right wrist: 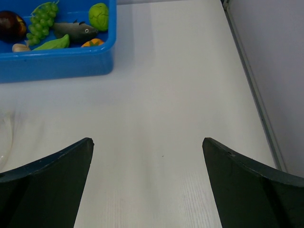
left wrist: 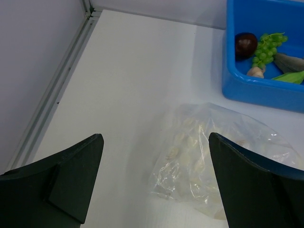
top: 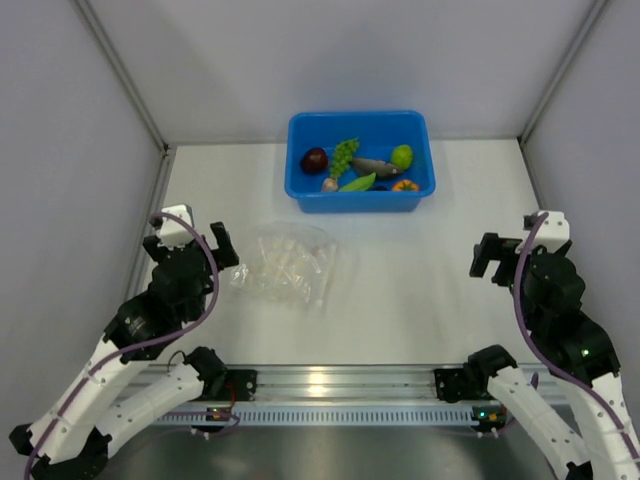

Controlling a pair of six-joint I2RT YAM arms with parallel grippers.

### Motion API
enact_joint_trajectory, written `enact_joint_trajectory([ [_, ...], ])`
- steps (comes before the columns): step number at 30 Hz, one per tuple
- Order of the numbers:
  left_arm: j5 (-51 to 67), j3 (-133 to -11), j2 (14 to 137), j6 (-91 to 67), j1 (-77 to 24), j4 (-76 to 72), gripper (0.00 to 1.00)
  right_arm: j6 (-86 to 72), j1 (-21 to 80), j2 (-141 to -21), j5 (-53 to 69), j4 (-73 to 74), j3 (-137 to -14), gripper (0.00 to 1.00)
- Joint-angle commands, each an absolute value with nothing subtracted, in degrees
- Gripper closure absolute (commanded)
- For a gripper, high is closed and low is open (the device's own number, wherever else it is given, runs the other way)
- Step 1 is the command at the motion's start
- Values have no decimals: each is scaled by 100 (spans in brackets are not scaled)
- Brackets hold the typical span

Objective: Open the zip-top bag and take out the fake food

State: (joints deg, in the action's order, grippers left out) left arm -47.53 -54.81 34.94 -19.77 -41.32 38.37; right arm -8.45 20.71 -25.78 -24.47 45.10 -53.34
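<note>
Left gripper (top: pixel 218 246) and right gripper (top: pixel 490 256) both hung wide open, holding nothing. The zip-top bag (top: pixel 290 266) lay flat on the desk (top: pixel 420 285) just ahead of the left one, and the fake food (top: pixel 358 166) sat in the blue bin (top: pixel 360 202) at the far side. Bag looked light, floppy and slippery on the smooth white desk, so an edge pinch looked safer than the middle; walls (top: pixel 60 120) boxed three sides.

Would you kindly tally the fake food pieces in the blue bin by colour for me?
Green: 3 (grapes, pod, lime ball)
Dark maroon: 1 (maroon ball)
Grey: 1 (grey piece)
Orange: 1 (orange piece)
Pale beige: 1 (beige piece)
Total: 7, all inside the blue bin
</note>
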Motion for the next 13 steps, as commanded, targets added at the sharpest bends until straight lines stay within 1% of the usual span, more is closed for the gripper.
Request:
enact_joint_trajectory([
  [1, -5141, -5247, 3472, -2074, -4113, 3911, 2, -730, 2030, -2505, -2470, 4421, -5282, 1],
  [13, -5124, -5168, 3463, -2065, -4104, 3920, 2, -879, 2030, -2496, -2215, 4359, -5160, 1],
])
